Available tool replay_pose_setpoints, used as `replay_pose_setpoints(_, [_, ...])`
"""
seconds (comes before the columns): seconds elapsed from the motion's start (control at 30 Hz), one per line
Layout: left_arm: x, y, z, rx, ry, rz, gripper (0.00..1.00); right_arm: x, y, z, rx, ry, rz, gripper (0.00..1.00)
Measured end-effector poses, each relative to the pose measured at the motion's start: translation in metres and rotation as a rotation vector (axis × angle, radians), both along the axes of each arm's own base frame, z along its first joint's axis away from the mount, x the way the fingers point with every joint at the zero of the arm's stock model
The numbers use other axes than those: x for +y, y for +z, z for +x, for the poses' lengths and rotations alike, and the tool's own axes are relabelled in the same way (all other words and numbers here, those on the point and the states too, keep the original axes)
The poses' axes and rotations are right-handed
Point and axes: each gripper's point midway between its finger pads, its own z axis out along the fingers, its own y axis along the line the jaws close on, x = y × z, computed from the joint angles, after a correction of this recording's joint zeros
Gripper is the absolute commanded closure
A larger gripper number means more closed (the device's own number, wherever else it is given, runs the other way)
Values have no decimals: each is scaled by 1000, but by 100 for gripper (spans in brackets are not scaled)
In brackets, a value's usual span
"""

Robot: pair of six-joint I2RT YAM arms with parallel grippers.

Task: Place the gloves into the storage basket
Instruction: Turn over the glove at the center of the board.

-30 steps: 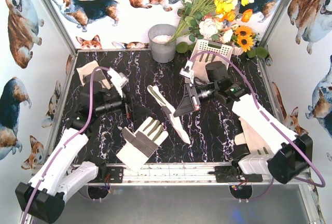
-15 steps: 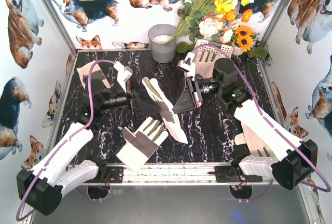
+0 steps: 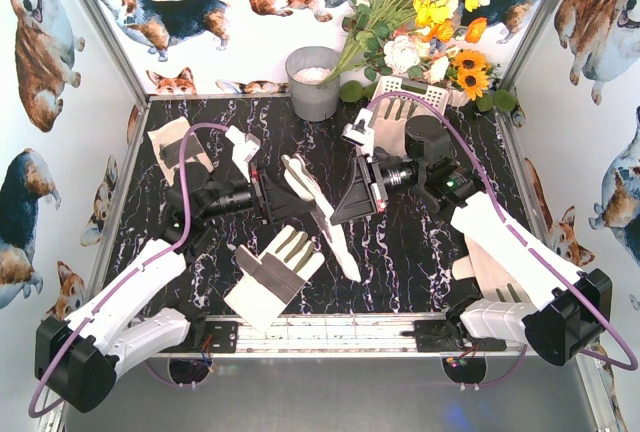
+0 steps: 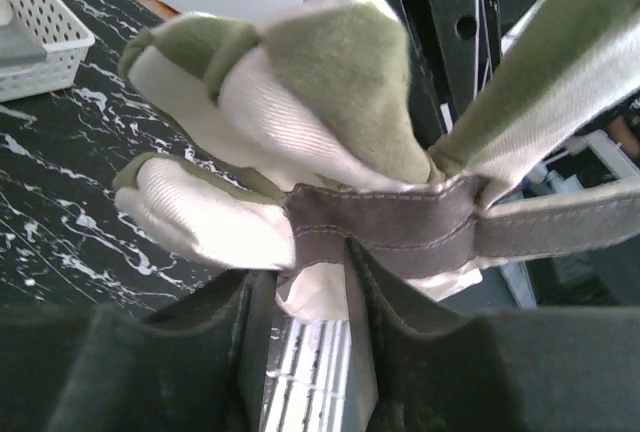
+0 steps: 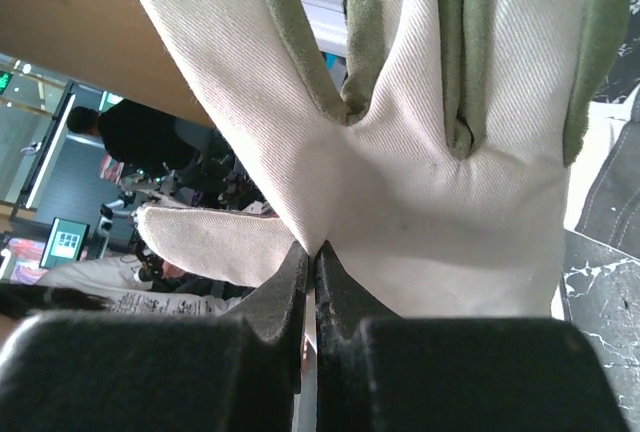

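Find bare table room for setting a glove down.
Bare black marble tabletop lies between the dangling cream fabric glove and the right arm. Crowded: the centre around that glove, and beside the white slotted plastic basket.

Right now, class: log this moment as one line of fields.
right gripper: shut on lifted glove | left gripper: jaws around same glove, grip unclear | storage basket: lifted glove not in it | table glove: waiting

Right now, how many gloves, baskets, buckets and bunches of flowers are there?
Gloves: 5
White basket: 1
Grey bucket: 1
Flower bunch: 1
Total: 8
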Motion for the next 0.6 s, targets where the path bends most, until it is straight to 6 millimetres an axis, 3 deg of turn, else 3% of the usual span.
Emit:
replay_pose_setpoints(0.13, [2,-5,11,16,73,13,100,0,-8,3,1,-24,-24,100])
replay_pose_setpoints(0.3, [12,-7,25,20,197,29,100,1,-19,13,-7,-85,-58,100])
replay_pose_setpoints(0.4, [17,-14,31,40,254,52,100,-2,-36,25,9,-158,-89,96])
replay_pose_setpoints(0.5, [19,-36,40,108,290,110,100,-8,-65,40,71,-251,-146,91])
replay_pose_setpoints(0.6, [18,-76,51,216,314,210,100,-15,-98,58,132,-362,-226,90])
